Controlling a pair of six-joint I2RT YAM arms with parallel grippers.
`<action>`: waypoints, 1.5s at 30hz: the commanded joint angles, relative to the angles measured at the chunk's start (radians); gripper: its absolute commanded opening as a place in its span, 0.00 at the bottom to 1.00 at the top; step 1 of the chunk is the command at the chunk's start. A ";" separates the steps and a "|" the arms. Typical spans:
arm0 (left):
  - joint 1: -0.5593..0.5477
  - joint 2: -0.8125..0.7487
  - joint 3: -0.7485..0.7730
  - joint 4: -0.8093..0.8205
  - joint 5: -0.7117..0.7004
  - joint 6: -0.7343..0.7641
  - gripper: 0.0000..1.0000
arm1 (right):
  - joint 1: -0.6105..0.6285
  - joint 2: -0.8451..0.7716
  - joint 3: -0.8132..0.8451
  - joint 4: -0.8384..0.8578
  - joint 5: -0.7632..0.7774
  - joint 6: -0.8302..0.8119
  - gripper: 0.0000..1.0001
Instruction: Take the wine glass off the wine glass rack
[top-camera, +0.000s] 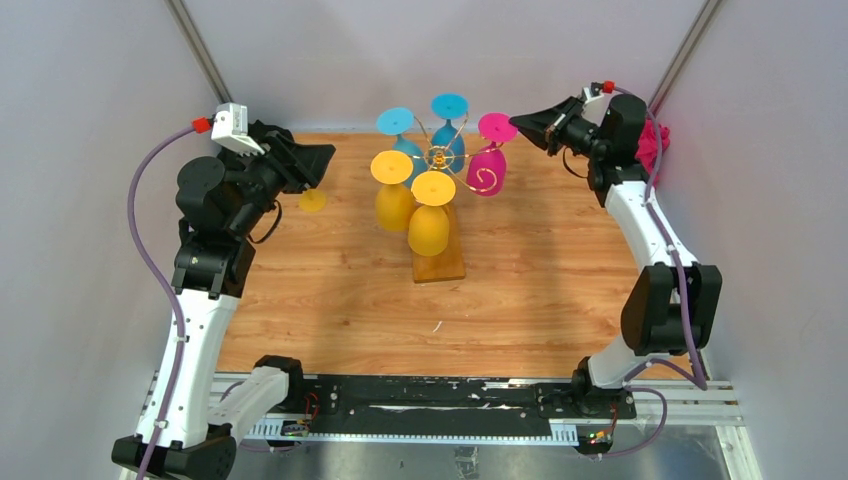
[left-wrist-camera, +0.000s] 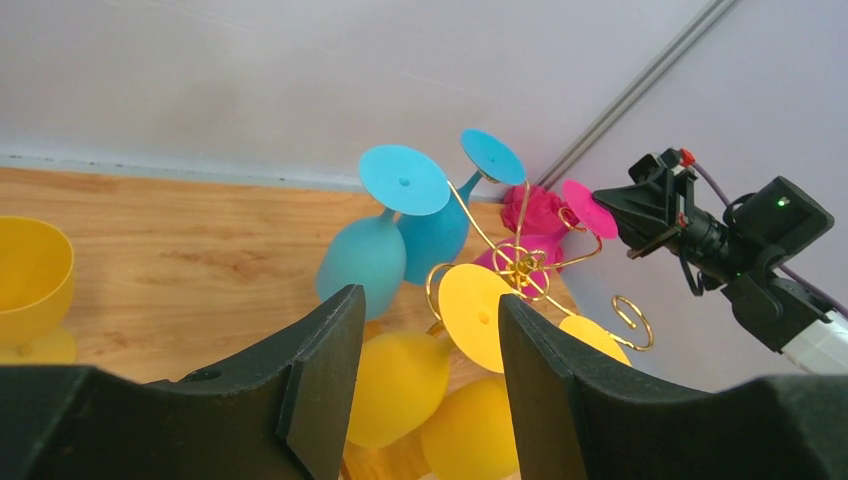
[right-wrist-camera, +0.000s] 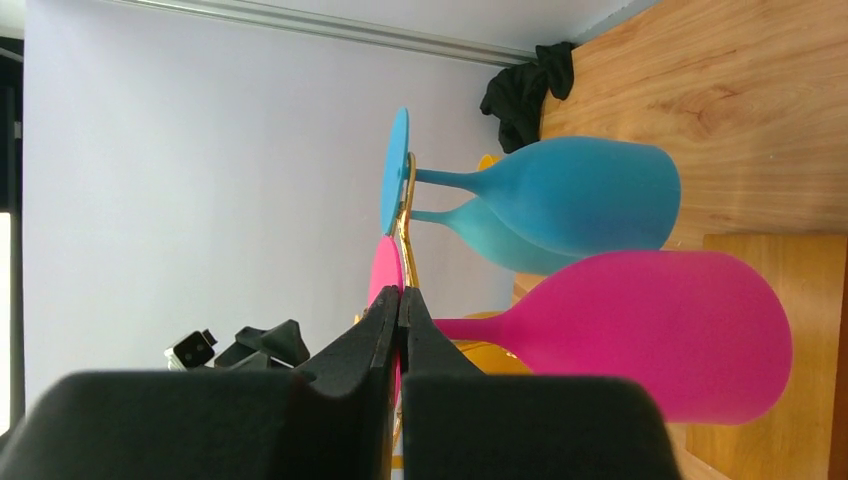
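Note:
The gold wire wine glass rack (top-camera: 437, 157) stands on its wooden base (top-camera: 443, 262) mid-table. Two blue, two yellow and one pink wine glass (top-camera: 486, 172) hang upside down from it. My right gripper (top-camera: 517, 125) is at the rack's right side, shut on the rim of the pink glass's round foot (top-camera: 497, 127). In the right wrist view the pink foot (right-wrist-camera: 384, 270) sits between the closed fingertips of the right gripper (right-wrist-camera: 401, 295), above the pink bowl (right-wrist-camera: 660, 335). My left gripper (top-camera: 322, 165) is open and empty, left of the rack, facing the yellow glasses (left-wrist-camera: 400, 385).
A yellow glass (left-wrist-camera: 30, 270) stands upright on the table by the left gripper, and its foot shows in the top view (top-camera: 312, 200). A pink cloth (top-camera: 655, 140) lies at the back right. A dark crumpled thing (right-wrist-camera: 525, 85) lies near the far corner.

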 joint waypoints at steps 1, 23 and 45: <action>-0.005 -0.006 0.009 -0.012 -0.006 0.008 0.56 | -0.016 -0.050 -0.016 0.051 -0.017 0.032 0.00; -0.005 -0.002 -0.009 -0.012 -0.003 -0.006 0.56 | 0.013 -0.141 -0.073 -0.020 -0.068 -0.026 0.00; -0.005 -0.004 0.009 -0.062 -0.023 0.051 0.56 | 0.102 0.112 0.204 -0.036 -0.017 -0.046 0.00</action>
